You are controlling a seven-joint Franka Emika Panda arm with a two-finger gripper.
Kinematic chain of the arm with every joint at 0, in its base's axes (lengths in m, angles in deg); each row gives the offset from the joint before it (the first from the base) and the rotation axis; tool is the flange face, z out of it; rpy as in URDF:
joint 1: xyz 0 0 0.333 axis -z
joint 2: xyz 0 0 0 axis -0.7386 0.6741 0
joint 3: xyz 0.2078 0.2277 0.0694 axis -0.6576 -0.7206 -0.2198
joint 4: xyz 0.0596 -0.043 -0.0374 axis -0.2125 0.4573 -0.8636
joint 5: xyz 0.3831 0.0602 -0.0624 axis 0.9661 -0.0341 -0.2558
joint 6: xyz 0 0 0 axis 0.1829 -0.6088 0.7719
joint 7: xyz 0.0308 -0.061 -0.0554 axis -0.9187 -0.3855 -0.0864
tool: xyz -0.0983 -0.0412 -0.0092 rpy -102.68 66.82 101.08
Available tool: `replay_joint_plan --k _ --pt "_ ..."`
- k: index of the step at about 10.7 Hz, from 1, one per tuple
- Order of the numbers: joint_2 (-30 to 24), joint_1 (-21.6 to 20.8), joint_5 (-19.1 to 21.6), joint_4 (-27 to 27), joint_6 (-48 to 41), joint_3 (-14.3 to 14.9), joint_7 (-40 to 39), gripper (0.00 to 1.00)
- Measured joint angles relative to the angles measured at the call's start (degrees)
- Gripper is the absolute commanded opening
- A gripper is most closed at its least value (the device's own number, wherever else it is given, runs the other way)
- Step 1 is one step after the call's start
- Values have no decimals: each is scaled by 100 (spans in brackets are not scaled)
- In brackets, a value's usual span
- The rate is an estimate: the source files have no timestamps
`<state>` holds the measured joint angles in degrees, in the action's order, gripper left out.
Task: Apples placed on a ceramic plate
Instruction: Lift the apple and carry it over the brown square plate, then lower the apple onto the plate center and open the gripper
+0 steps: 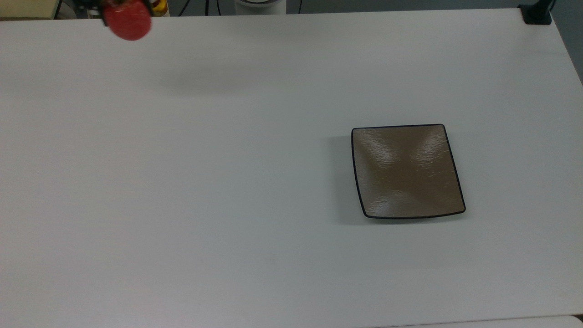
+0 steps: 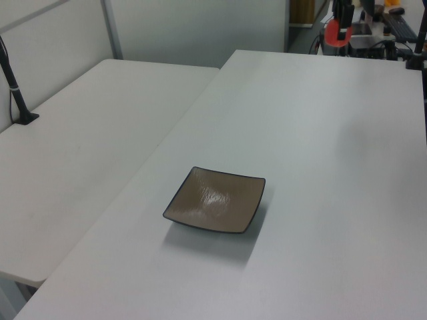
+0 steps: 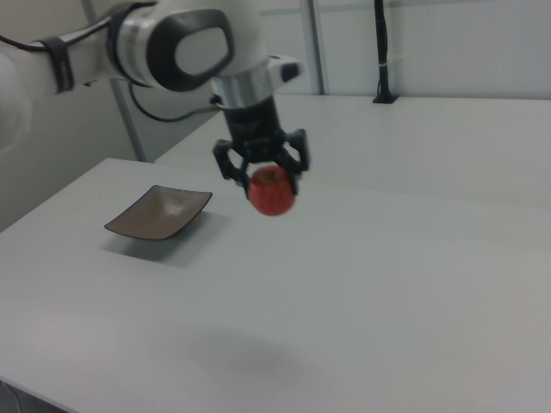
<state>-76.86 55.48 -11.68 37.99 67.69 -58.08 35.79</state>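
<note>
You're in the carry step: the gripper is clamped on the small red apple and holds it high above the white table, well apart from the square brown ceramic plate. The plate lies bare on the table — nothing on it. In the top view the apple hangs far to the plate's upper left, at the table's far edge; in the right view it sits just to the plate's right, higher up. Your next move, as I judge it, is a long sweep across the table to bring the apple over the plate's middle — then lower it before letting go, since a round apple may roll off so shallow a dish.
</note>
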Motion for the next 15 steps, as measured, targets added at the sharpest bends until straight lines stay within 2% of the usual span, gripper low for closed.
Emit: replay_joint_plan --k 3,4,5,9,11,13,15 --pt "-3 -34 54 6 -11 -716 700 9" --pt "67 -139 60 -47 -11 -880 1003 9" --pt "218 -418 59 -186 -19 -976 1460 12" --pt "1297 -1751 36 -1225 69 -1032 3049 17" --pt "1814 -2275 -40 -1594 549 -1033 3713 23" --pt "2344 -2762 -320 -1709 1263 -1032 4409 26" --pt "2808 -3078 -491 -1728 1886 -1028 4891 32"
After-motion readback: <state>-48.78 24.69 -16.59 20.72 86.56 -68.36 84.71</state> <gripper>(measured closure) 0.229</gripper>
